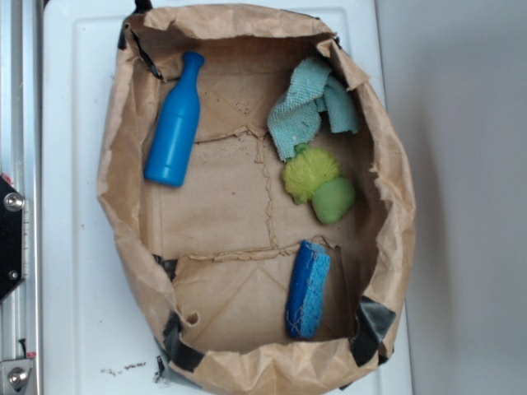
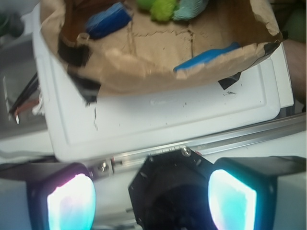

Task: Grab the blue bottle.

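The blue bottle (image 1: pixel 174 123) lies on its side in the left part of a brown paper bag tray (image 1: pixel 395 214), neck pointing to the far edge. In the wrist view the bottle (image 2: pixel 206 58) shows partly behind the tray's near paper wall. My gripper (image 2: pixel 152 191) does not show in the exterior view. In the wrist view its two fingers (image 2: pixel 72 201) stand wide apart with nothing between them. It hovers over the black base plate and metal rail, outside the tray and short of the bottle.
A flat blue sponge (image 1: pixel 308 290) stands on edge at the tray's front right. A teal cloth (image 1: pixel 309 107) and two green toys (image 1: pixel 319 185) lie at the right. The tray sits on a white board (image 1: pixel 70 247), with a metal rail (image 1: pixel 20 123) at its left.
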You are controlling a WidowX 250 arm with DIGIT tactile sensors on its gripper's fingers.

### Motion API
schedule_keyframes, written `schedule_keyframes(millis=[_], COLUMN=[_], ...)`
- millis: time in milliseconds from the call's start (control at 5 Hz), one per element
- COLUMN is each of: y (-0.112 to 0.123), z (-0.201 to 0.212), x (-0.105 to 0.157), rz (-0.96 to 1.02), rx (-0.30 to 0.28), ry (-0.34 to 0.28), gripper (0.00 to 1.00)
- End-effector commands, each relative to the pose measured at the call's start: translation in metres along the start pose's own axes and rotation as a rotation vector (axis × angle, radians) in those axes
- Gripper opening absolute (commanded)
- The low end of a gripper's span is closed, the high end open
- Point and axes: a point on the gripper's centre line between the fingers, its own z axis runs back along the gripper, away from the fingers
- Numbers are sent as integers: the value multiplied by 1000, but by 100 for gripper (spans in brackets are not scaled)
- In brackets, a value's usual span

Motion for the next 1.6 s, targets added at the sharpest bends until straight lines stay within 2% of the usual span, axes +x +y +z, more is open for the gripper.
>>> schedule_keyframes(millis=[0,200,400,600,800,1000,1200,1400], y=[-15,-16,-7,4,21,42,57,63], z=[-41,-64,-81,-91,-87,-98,-115,-134], x=[73,119,135,126,105,109,115,132], rz=[23,60,259,506,718,784,805,828], rx=[35,44,97,141,201,261,371,449], ry=[-120,-128,-147,-172,-139,-119,-160,-192], gripper=[100,100,100,100,100,100,100,100])
